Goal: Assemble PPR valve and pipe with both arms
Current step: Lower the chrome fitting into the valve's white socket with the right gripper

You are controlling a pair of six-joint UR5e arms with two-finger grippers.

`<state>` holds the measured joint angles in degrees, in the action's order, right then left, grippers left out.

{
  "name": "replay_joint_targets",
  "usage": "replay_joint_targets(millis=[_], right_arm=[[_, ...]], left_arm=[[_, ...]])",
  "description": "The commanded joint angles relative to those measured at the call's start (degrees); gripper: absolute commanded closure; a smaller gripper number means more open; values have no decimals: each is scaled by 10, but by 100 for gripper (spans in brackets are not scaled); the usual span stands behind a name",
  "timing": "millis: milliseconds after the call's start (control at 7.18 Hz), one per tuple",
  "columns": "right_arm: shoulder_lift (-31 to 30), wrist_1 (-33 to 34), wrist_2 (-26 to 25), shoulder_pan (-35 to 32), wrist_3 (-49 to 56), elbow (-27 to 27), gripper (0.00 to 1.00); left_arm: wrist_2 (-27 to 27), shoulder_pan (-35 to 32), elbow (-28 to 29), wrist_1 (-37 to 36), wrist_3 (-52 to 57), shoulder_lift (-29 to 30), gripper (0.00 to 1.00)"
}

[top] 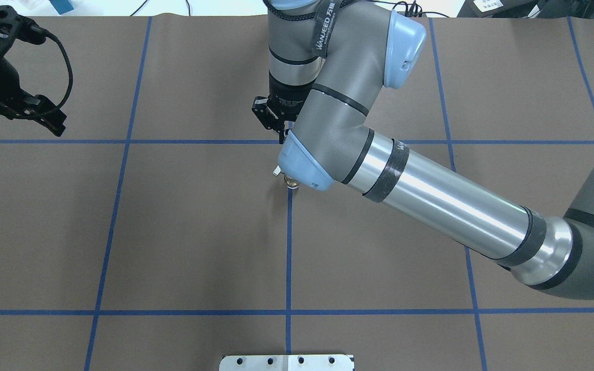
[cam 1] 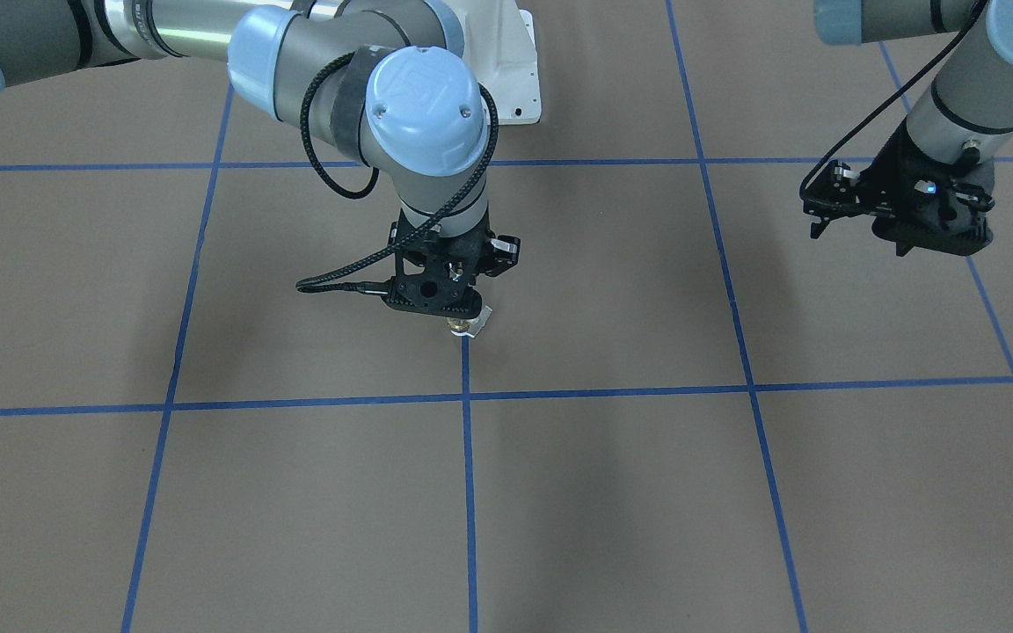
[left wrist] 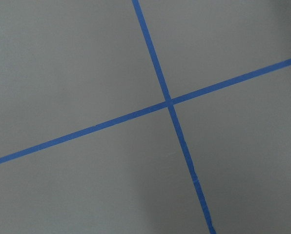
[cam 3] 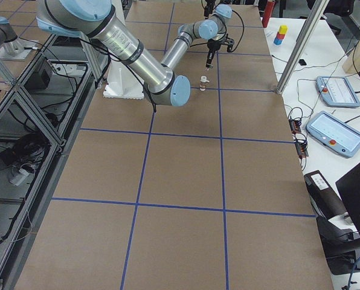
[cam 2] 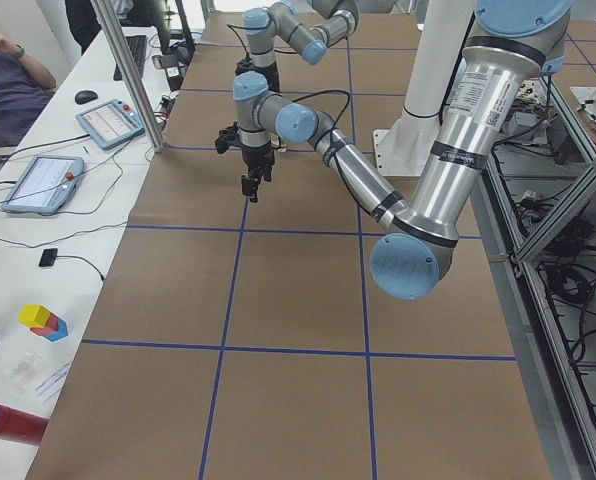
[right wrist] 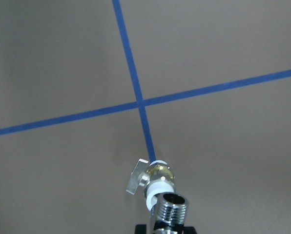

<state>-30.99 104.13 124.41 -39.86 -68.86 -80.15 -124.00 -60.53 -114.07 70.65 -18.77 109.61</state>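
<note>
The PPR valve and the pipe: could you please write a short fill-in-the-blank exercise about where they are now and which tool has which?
1. The PPR valve stands upright on a ____ tape line of the table.
2. The right tool holds the chrome ____ just above the valve.
3. Between its white ends, the valve's middle is ____-coloured.
4. The left tool, far from both parts, holds ____.

Missing words: blue; pipe; brass; nothing.

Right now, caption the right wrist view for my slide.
Chrome pipe poised above the PPR valve standing on blue tape.
</note>
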Motion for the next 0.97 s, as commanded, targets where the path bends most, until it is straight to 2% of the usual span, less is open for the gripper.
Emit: replay_joint_targets(millis=[0, 835], right_arm=[[0, -31, -2, 5, -1, 28, 100], [-7, -33, -2, 14, -1, 35, 100]], left_arm=[[-1, 1, 4, 0, -2, 4, 0], [0, 2, 14, 0, -6, 13, 0]])
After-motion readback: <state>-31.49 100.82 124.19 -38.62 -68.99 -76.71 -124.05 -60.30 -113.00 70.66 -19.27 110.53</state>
